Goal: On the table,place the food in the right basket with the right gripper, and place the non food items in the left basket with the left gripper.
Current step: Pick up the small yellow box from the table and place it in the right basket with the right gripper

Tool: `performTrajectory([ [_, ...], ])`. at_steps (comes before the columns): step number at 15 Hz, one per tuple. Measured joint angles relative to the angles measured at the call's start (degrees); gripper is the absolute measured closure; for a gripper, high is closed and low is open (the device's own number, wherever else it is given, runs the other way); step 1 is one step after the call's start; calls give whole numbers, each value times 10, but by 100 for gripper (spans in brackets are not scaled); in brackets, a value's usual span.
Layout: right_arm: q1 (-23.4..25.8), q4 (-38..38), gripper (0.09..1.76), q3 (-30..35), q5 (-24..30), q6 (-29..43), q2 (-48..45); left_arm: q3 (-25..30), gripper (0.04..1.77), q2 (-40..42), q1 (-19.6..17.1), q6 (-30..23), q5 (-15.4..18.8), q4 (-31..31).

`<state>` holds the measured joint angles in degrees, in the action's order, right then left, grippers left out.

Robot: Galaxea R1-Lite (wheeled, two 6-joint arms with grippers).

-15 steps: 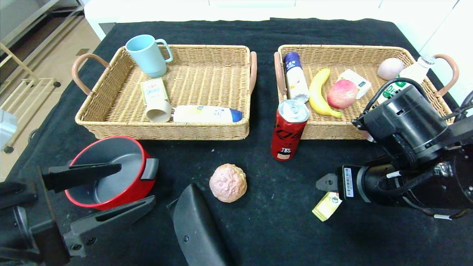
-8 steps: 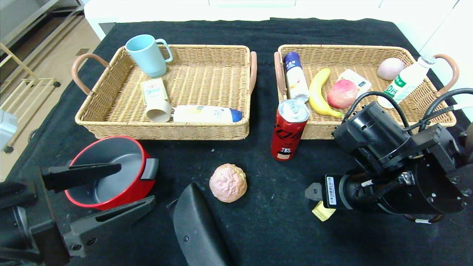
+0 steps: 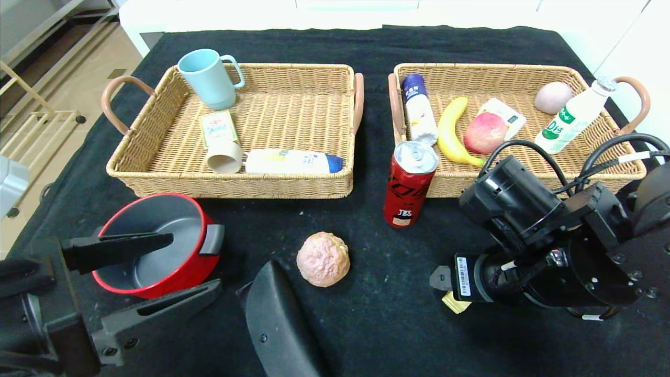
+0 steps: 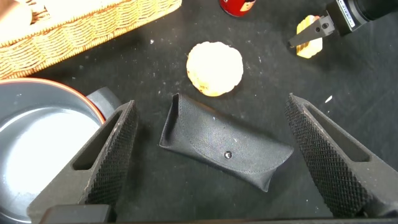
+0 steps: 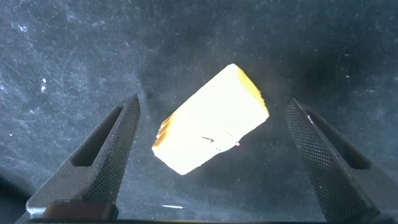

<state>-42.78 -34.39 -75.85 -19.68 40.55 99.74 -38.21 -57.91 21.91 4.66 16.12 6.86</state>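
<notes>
Since a second ago the right gripper [image 5: 211, 155] has dropped lower over the yellow snack packet [image 5: 211, 121], right of the red cola can [image 3: 409, 183], fingers spread wide and holding nothing. Well left of the can, the left gripper [image 3: 141, 269] hangs wide open and empty beside the red pot [image 3: 157, 243].

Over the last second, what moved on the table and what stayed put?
The right hand, open, came left and down over the yellow packet, nothing gripped yet. The left hand stayed open over the black case. Both baskets' contents, the can and the bun haven't moved.
</notes>
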Motion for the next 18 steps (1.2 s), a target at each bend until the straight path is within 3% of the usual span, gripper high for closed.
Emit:
performTrajectory([
  [4, 0, 1, 14, 0, 0, 0, 5, 0, 9, 0, 0, 0, 0, 0],
  [5, 0, 1, 23, 0, 0, 1, 7, 0, 9, 0, 0, 0, 0, 0],
  [8, 0, 1, 72, 0, 0, 0, 11, 0, 9, 0, 0, 0, 0, 0],
  [11, 0, 1, 104, 0, 0, 0, 12, 0, 9, 0, 0, 1, 0, 0],
  [13, 0, 0, 144, 1, 0, 0, 13, 0, 9, 1, 0, 1, 0, 0],
  [18, 0, 1, 144, 4, -1, 0, 14, 0, 9, 1, 0, 1, 0, 0],
])
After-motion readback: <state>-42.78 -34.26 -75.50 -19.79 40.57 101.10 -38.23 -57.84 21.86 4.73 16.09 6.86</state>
